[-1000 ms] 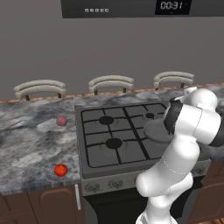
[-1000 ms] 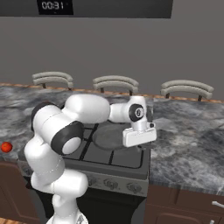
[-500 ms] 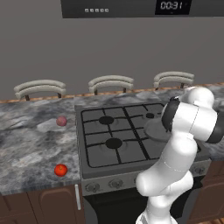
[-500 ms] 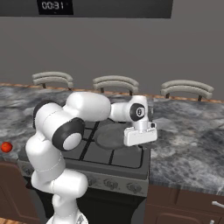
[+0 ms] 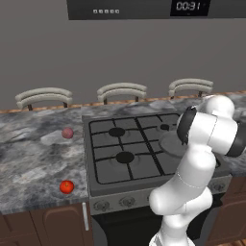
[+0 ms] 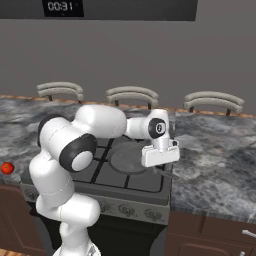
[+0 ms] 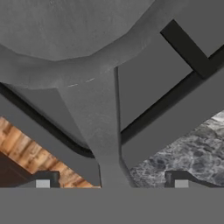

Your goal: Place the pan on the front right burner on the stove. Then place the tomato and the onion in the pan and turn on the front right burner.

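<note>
The dark grey pan (image 6: 131, 159) rests on the stove (image 5: 115, 156) at its front right, covering the burner there. Its bowl (image 7: 65, 39) and straight handle (image 7: 103, 131) run down the hand view. My gripper (image 7: 112, 181) is open, with one fingertip on each side of the handle's end and a gap at both. From the right base view the gripper (image 6: 162, 169) hangs just over the handle at the stove's right front corner. The red tomato (image 5: 67, 187) lies on the counter near its front edge, left of the stove. The pinkish onion (image 5: 67, 132) sits farther back.
Knobs (image 5: 127, 202) line the stove's front panel. Three chair backs (image 5: 121, 91) stand behind the counter. Marbled counter (image 6: 220, 160) extends right of the stove, and a microwave (image 5: 153, 7) hangs above.
The jaws have opened off the pan handle, having been shut on it a second ago. The hand stays over the handle, and the pan has settled slightly onto the burner.
</note>
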Tool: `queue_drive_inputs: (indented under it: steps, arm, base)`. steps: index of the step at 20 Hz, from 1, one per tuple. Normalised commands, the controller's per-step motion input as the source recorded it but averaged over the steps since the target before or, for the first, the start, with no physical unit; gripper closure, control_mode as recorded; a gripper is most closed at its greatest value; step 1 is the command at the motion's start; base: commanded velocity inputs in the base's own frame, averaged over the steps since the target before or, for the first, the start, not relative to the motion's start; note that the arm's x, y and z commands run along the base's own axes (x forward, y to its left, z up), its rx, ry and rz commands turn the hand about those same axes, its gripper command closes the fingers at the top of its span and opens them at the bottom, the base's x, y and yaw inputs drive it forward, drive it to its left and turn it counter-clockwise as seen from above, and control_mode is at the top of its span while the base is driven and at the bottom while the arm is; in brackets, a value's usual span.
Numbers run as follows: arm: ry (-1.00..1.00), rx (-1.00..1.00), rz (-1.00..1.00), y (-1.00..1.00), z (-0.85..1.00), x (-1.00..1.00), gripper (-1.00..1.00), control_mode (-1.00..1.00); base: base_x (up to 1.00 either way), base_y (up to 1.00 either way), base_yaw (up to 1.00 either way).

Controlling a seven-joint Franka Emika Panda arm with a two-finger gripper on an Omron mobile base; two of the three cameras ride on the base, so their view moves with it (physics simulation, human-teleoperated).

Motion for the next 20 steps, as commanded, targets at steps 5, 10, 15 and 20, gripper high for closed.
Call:
queue_drive_inputs:
  steps: [5,10,15,20]
  arm:
    - [-0.07,0.00,0.00,0.01,0.42,-0.03,-1.00,-1.00]
    - [-0.13,0.00,0.00,0.06,0.48,-0.05,-1.00,-1.00]
    - [-0.17,0.02,-0.02,0.14,0.15,-0.01,-1.00,-1.00]
    - [-0.20,0.01,-0.04,0.27,0.03,0.00,-1.00,-1.00]
  base:
    - [0.00,0.00,0.00]
    - [0.00,0.00,0.00]
    - [0.00,0.00,0.00]
    - [0.00,0.00,0.00]
